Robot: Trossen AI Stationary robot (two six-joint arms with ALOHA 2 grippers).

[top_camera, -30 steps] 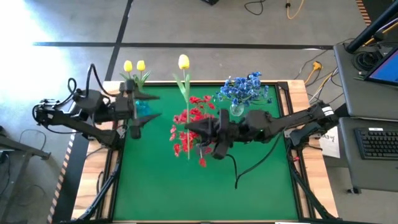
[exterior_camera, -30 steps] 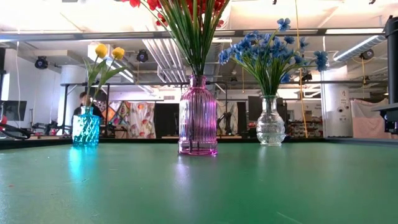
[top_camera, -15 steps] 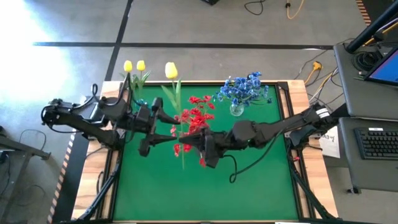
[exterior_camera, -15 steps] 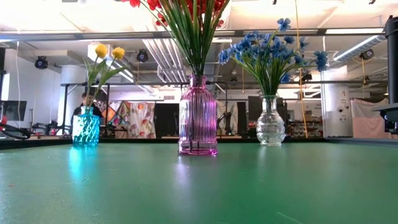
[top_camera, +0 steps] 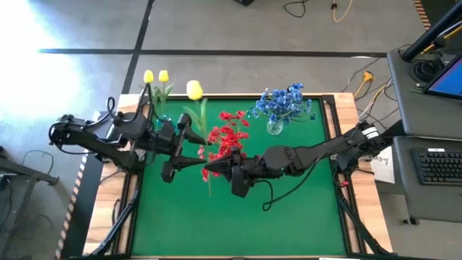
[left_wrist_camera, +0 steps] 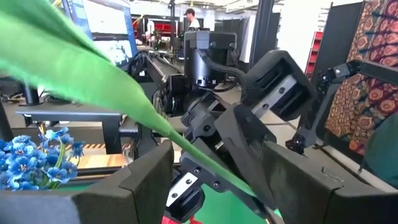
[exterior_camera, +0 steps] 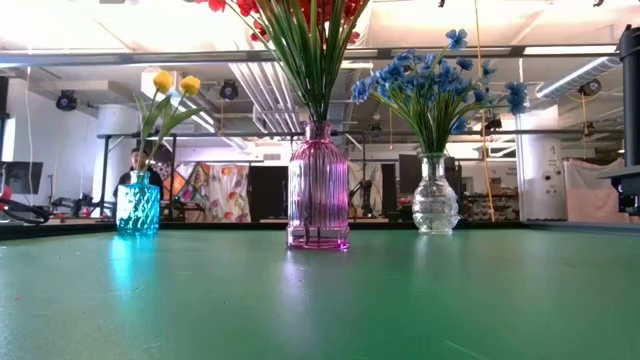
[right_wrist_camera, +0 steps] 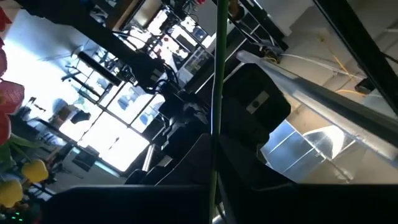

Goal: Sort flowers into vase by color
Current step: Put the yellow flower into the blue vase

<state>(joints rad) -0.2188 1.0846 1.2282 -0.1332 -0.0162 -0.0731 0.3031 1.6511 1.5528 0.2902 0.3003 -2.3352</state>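
A single yellow tulip on a long green stem is held above the table's middle by my right gripper, which is shut on it. My left gripper is open; its fingers stand on either side of the stem and its leaf without touching. The teal vase with two yellow tulips stands at the far left. The pink vase holds red flowers. The clear vase holds blue flowers. Neither gripper shows in the low view. My right gripper pinches the tulip's stem between its two fingers, low on the stem, a little above its free end. The fingers come from the table's right and lie across the stem. The tulip is lifted clear and tilted, bloom toward the far left.
The three vases stand in a row along the far part of the green mat. The red flowers sit close behind both grippers. The mat's near half is bare. A desk with a keyboard stands to the right of the table.
My right gripper has carried the tulip toward the table's left and near edge, and the bloom has tipped toward the teal vase. My left gripper has swung right from beside the teal vase to the tulip's stem and now brackets it.
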